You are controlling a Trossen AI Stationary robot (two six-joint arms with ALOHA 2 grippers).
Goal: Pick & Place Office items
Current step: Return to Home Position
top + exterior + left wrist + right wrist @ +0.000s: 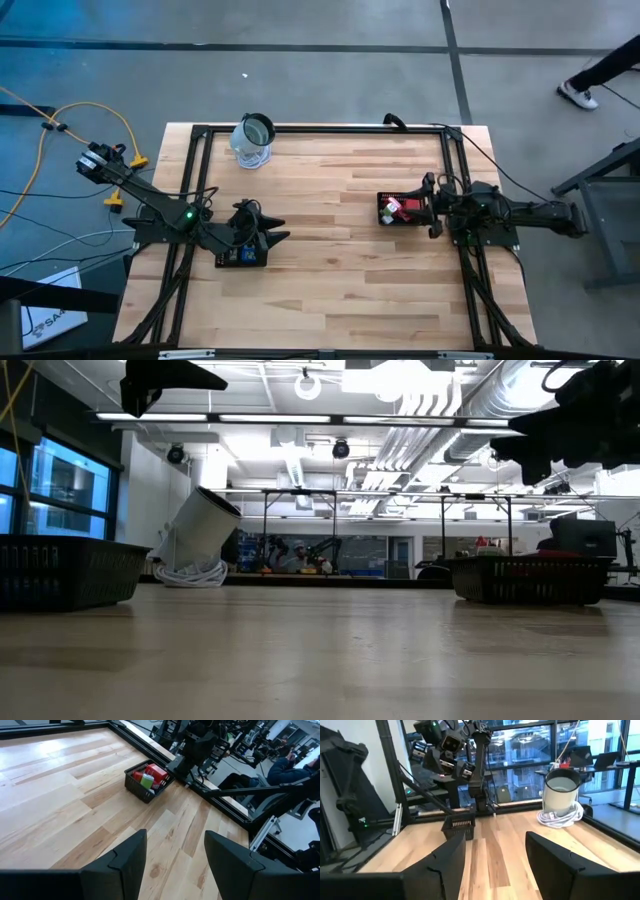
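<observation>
Judging from how things lie, little is left but the retreat of both arms, and the hazards are tied to the two bins. The right pincer (495, 845) is held open and empty above the right black bin (134, 781), in which the red block (156, 771) and a green piece (146, 781) are piled above the rim. If that arm is swung away low, the mesh wall could be caught and the bin dragged or tipped, so that items are spilled onto the counter (330, 290). The left pincer (175, 842), likewise open and empty, is poised above the left bin (459, 824) with the blue block (243, 257), and the same snag is risked there. The jar (253, 140) is placed well apart from both arms
</observation>
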